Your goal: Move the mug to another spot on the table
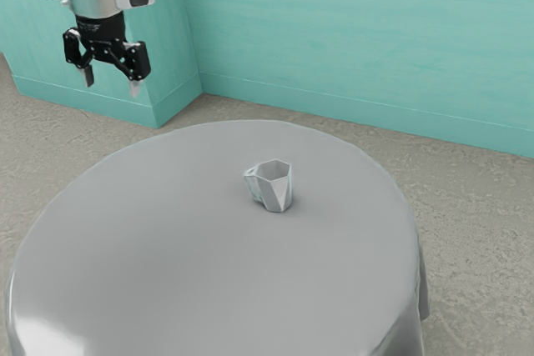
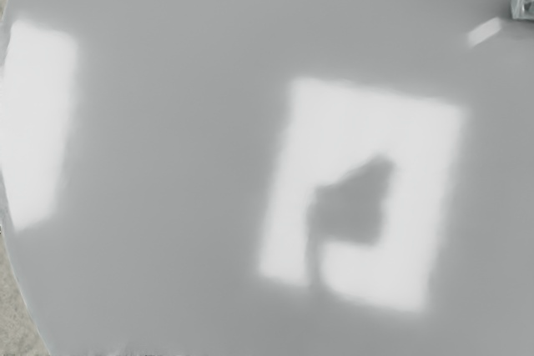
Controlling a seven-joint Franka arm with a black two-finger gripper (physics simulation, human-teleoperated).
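Bare surface is left all around the faceted grey mug (image 1: pixel 269 186) on the round glossy grey table (image 1: pixel 167 273).

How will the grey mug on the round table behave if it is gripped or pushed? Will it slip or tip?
The mug looks rigid, so it probably keeps its shape when squeezed. Its angled facets may make it twist in a grasp. Upright on the glossy table, it would likely slide under a low push, not tip.
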